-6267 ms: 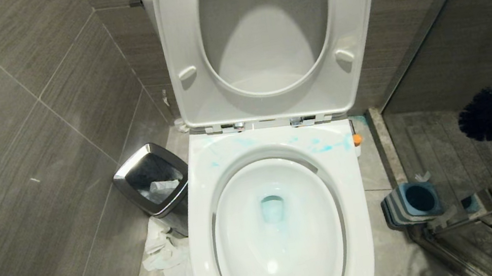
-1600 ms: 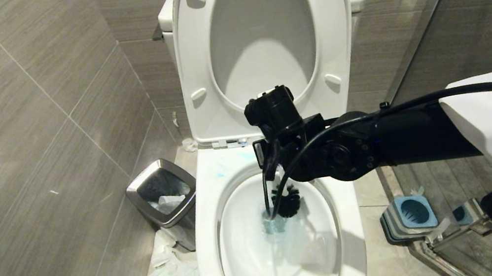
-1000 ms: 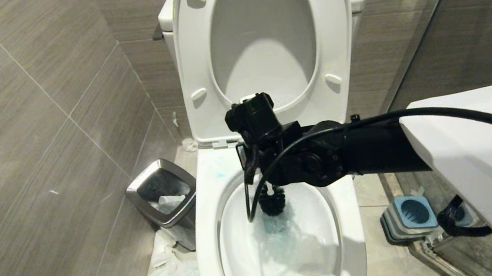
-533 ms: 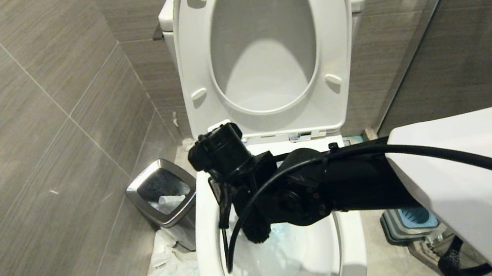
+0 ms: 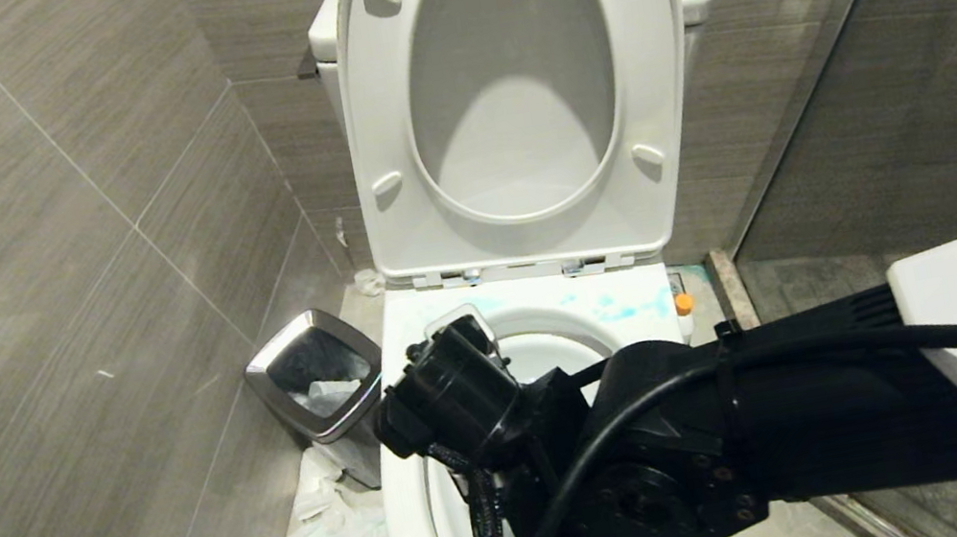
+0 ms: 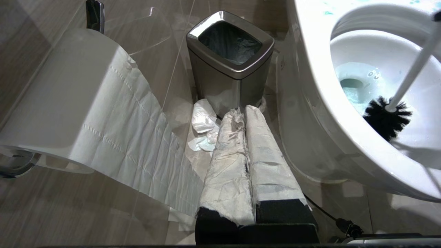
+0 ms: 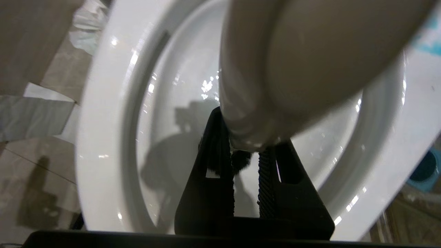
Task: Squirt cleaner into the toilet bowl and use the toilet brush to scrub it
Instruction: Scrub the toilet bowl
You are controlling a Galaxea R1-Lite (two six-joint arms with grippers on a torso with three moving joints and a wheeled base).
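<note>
Filling the middle of the head view, the large glossy white ceramic toilet bowl [image 5: 413, 513] is seen with its white seat and lid [image 5: 507, 89] raised upright against the cistern. Grey tiled walls [image 5: 45, 234] enclose it on the left and behind. The right arm, black with a white outer shell, is stretched across the near part of the bowl from the right, hiding most of the basin in that view. The small square steel bin [image 6: 230, 62] is placed on the floor just beside the bowl on its left, with crumpled white tissue [image 6: 203, 127] lying at its foot, and a roll of white toilet paper [image 6: 69, 100] is hung near it on the wall. The right gripper [image 7: 246, 165] is held above the basin, pointing down, its black fingers clamped on the long slim white plastic handle of the toilet brush [image 6: 387, 117]; the round dark bristle head is pressed against the near inner wall of the bowl, beside the water. The left gripper [image 6: 244, 117], its paper-wrapped fingers closed together and empty, is parked low beside the bowl, aimed at the bin. The thin turquoise-blue cleaner [image 5: 617, 309] is smeared on the back rim below the hinges, and the water [image 6: 355, 86] in the drain is tinted by it.
</note>
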